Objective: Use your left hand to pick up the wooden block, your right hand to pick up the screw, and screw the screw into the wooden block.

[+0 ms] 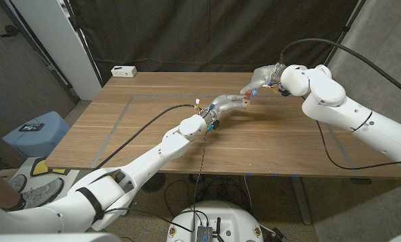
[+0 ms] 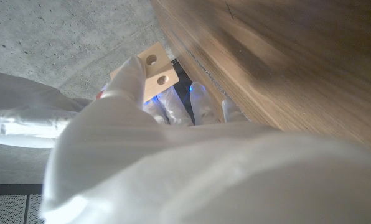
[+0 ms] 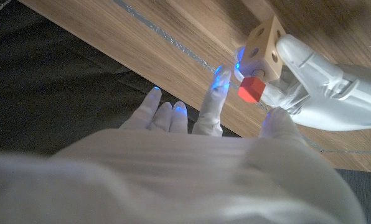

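Wooden block (image 3: 264, 42), pale with round holes, red-headed screw (image 3: 251, 90) in one of them.

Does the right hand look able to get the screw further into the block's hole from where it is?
Probably yes. The left hand holds the block up off the table, and the right hand is open near the red-headed screw, which already sits in the block's hole, with nothing between them.

Wooden table (image 1: 268, 144), black curtain (image 1: 207, 30) behind, grey concrete floor (image 1: 12, 81), blue stool (image 1: 35, 134) at left
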`<state>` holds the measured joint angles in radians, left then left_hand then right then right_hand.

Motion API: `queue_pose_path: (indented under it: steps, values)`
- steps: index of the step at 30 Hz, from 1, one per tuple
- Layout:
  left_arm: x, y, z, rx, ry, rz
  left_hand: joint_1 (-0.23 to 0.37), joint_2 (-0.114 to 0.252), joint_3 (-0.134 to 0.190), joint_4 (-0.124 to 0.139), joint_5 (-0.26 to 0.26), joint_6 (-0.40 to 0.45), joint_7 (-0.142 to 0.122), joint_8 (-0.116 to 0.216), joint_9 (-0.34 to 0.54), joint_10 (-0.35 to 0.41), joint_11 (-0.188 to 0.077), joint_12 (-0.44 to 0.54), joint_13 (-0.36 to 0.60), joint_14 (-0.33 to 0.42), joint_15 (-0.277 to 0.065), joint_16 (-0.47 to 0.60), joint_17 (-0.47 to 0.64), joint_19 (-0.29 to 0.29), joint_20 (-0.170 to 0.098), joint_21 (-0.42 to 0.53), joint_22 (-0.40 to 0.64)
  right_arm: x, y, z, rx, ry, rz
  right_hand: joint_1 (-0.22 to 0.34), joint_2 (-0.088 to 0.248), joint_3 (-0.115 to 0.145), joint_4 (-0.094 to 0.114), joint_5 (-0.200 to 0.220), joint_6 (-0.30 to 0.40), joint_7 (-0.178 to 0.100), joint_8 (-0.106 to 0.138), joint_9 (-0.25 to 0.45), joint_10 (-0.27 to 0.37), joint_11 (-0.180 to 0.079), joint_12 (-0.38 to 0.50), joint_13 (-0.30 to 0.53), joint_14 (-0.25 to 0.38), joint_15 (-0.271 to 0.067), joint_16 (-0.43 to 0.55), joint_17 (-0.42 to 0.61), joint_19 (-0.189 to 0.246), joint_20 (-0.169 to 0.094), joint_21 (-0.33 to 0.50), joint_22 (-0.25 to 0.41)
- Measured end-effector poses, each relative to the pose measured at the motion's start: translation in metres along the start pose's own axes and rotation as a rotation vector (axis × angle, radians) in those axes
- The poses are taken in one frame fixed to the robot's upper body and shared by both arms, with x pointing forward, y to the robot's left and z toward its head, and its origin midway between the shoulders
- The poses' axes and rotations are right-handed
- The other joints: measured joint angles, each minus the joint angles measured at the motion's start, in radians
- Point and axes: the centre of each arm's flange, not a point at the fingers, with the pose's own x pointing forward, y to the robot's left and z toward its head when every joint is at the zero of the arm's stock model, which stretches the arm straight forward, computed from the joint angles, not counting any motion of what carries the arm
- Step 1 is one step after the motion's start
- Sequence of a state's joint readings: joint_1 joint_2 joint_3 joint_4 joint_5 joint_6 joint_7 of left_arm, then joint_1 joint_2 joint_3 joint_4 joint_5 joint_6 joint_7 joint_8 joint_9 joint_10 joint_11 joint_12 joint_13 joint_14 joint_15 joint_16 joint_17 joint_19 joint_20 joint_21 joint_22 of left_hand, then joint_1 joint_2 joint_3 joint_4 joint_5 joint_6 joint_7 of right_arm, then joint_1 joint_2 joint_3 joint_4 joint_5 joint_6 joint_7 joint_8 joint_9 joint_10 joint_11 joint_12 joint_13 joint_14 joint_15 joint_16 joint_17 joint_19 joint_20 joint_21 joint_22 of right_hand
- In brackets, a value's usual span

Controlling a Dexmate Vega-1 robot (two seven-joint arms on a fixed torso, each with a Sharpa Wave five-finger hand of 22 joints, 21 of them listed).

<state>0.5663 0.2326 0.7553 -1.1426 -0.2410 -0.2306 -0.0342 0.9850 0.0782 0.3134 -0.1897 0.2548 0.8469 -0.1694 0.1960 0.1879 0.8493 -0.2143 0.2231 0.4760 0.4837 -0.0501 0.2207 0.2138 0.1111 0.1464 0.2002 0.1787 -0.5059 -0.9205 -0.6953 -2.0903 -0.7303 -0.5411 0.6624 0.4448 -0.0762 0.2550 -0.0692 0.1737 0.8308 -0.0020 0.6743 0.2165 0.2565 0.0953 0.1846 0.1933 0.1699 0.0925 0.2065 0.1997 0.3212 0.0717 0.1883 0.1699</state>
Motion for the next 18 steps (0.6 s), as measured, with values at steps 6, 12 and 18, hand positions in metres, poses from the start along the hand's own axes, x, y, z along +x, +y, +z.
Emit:
queue_pose_path:
  steps: [6, 12, 18]
  values:
    - [0.0, 0.0, -0.0008, 0.0, 0.005, 0.0, 0.0, 0.0, 0.0, 0.0, 0.0, 0.0, 0.0, 0.0, 0.0, -0.002, 0.001, -0.003, 0.0, 0.0, 0.0, 0.0, 0.0, 0.0, 0.0, 0.0, 0.0, -0.0032, -0.0051, -0.0051, -0.004, 0.009, -0.011, 0.001, 0.001, 0.007, -0.015, 0.0, -0.115, 0.004, -0.046, 0.005, -0.054, 0.01, -0.004, 0.0, -0.023, 0.022, -0.008, -0.003, -0.036, 0.014, -0.004, 0.0]
    - [-0.0021, -0.0016, 0.0001, 0.0, 0.003, -0.002, 0.0, 0.0, 0.0, 0.0, -0.001, 0.0, 0.0, -0.001, 0.001, -0.002, 0.001, -0.004, 0.0, 0.0, 0.0, 0.0, 0.0, 0.0, 0.0, 0.0, 0.0, -0.006, -0.0026, -0.0055, 0.005, -0.022, 0.024, 0.026, 0.026, 0.024, -0.04, 0.008, -0.208, 0.015, -0.092, 0.003, -0.11, 0.024, -0.004, 0.005, -0.051, 0.029, -0.015, -0.005, -0.066, 0.018, -0.004, -0.002]
    - [-0.0035, -0.0025, -0.0006, -0.001, 0.005, -0.002, 0.0, 0.0, 0.0, 0.0, -0.002, 0.0, 0.0, -0.001, 0.001, -0.001, 0.001, -0.004, 0.0, 0.0, 0.0, 0.0, 0.0, 0.0, 0.0, 0.0, 0.0, -0.0089, -0.0037, -0.0085, 0.016, -0.048, 0.04, 0.079, 0.033, 0.054, -0.07, 0.023, -0.282, 0.018, -0.133, -0.003, -0.161, 0.025, -0.004, 0.005, -0.097, 0.039, -0.02, -0.005, -0.093, 0.021, -0.004, -0.003]
